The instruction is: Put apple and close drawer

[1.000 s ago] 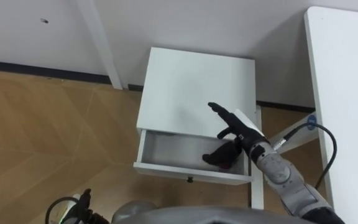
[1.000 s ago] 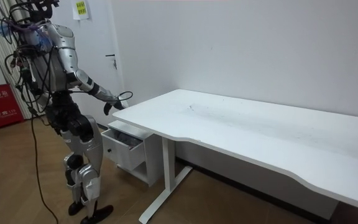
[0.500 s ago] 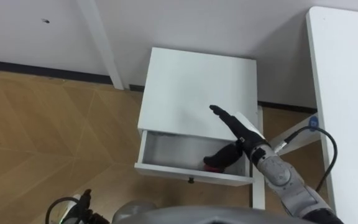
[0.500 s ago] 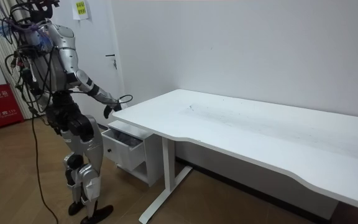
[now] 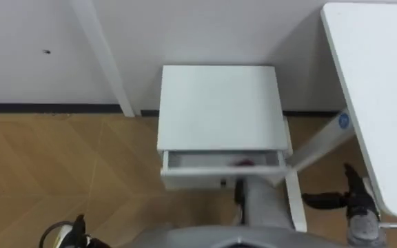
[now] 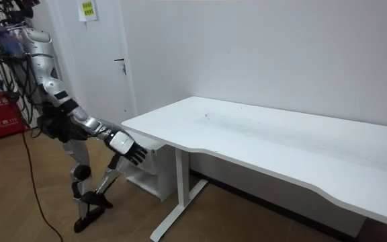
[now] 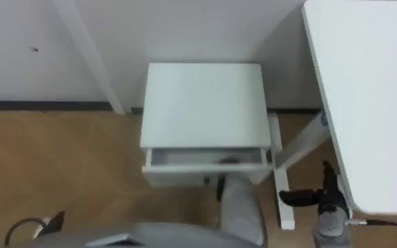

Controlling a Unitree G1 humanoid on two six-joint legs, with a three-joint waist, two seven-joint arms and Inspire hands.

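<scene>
The closing step is seemingly being finished, the apple point(image 5: 243, 162) being held inside the nearly shut drawer point(image 5: 198, 162), right of its middle (the right hand point(image 5: 347, 198) is being held spread, empty, beside the worktop's point(image 5: 371, 83) edge), a final front push being needed.

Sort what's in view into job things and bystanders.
Job: apple, a red shape inside the drawer, which stands part open; cabinet; right hand, open, low beside the table.
Bystanders: white table; wooden floor.
</scene>
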